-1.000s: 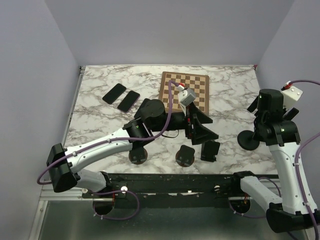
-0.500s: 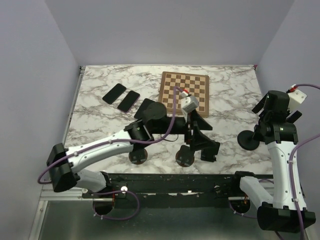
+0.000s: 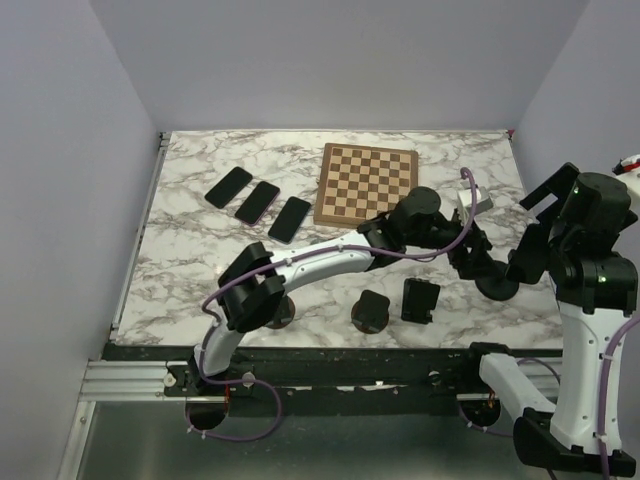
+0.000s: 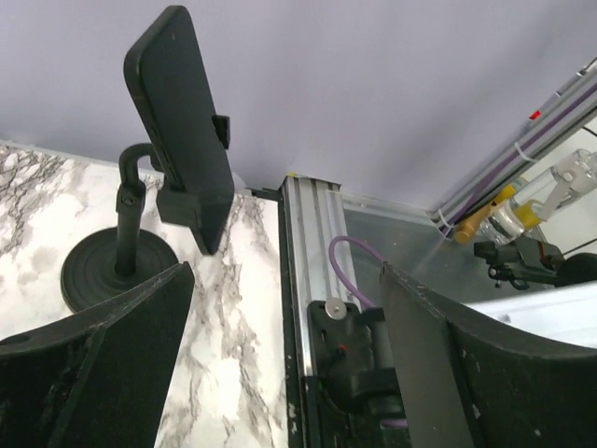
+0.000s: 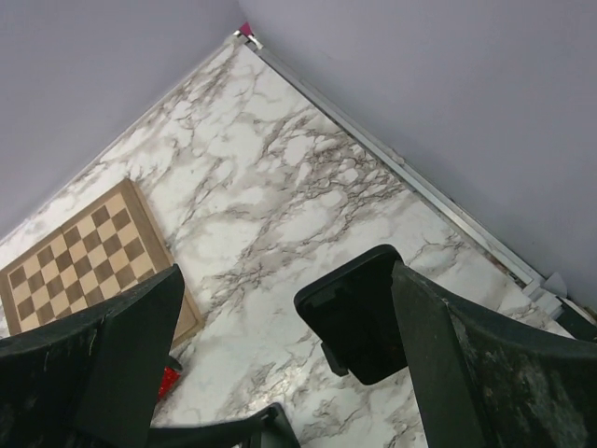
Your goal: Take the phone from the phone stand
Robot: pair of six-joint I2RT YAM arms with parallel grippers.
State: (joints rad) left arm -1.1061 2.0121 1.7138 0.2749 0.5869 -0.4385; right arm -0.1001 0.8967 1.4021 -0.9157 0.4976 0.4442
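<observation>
Phone point(image 4: 177, 121) is clamped in its stand point(image 4: 112, 271), left gripper point(image 4: 284, 280) and right gripper point(image 5: 284, 280) gaping empty nearby; toppling is risked by a skewed pull.

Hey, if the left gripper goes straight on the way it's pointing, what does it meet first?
Probably the phone clamped in its stand, slightly off-centre from the open left gripper; depth is unclear.

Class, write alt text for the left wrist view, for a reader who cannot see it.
A black phone sits clamped and tilted in a black phone stand on the marble table. The left tool is open, its two dark fingers in the foreground, clear of the phone.
</observation>
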